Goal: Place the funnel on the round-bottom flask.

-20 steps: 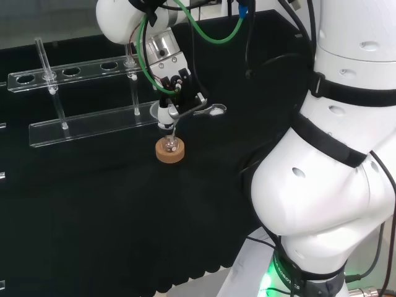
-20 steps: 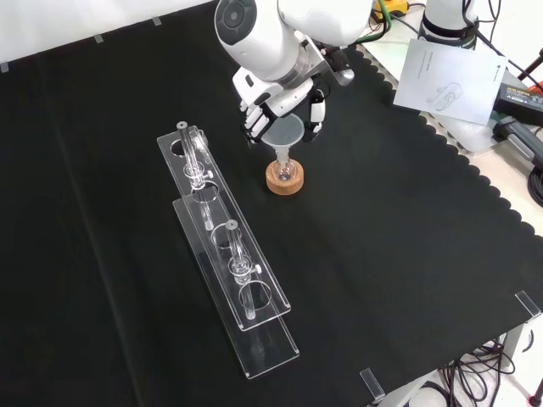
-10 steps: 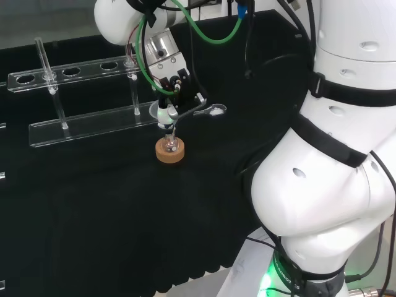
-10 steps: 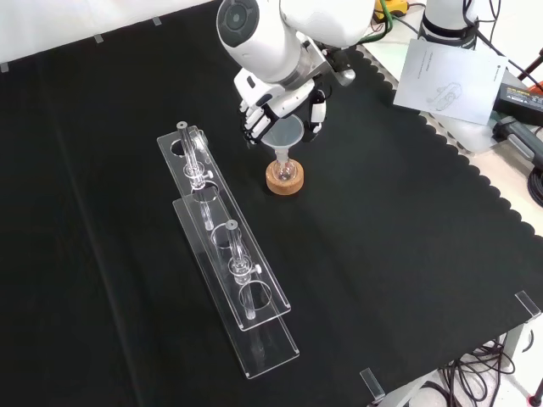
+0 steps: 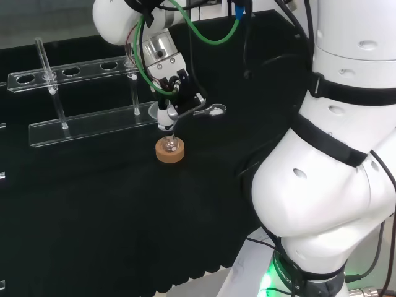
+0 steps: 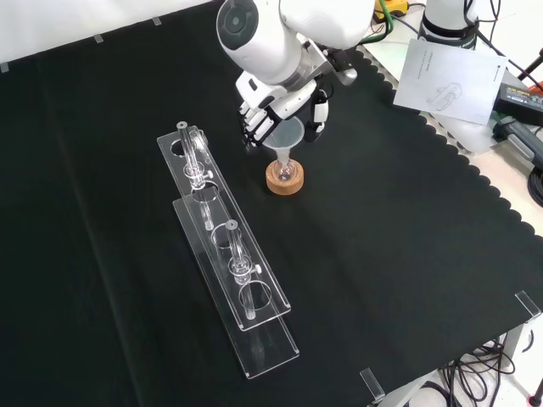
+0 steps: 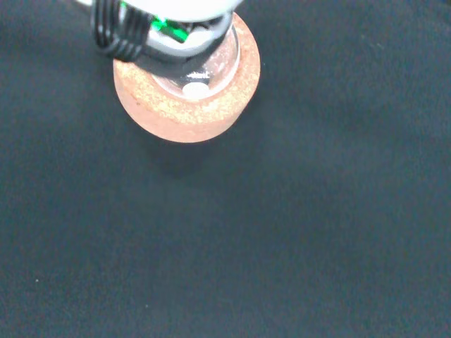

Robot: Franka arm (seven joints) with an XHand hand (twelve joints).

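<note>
Black cloth (image 6: pixel 407 280) over desk, scalloped hem along upper right edge in front view. Clear clips (image 6: pixel 528 303) pin cloth at corner. Beyond hem, pale surface carrying white paper sheet (image 6: pixel 450 80), dark box (image 6: pixel 519 91), cables (image 6: pixel 462 377). White strip (image 6: pixel 51 21) past cloth's far edge, top left of front view. Lighting even, soft shadows.

I'm looking at a lab: a clear test-tube rack (image 6: pixel 227 254) and a flask (image 6: pixel 285 172) are sitting on a black-clothed table (image 6: pixel 407 220).

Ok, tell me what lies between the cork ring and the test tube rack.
Nothing: in the front view, bare black cloth separates the cork ring from the test tube rack.
</note>
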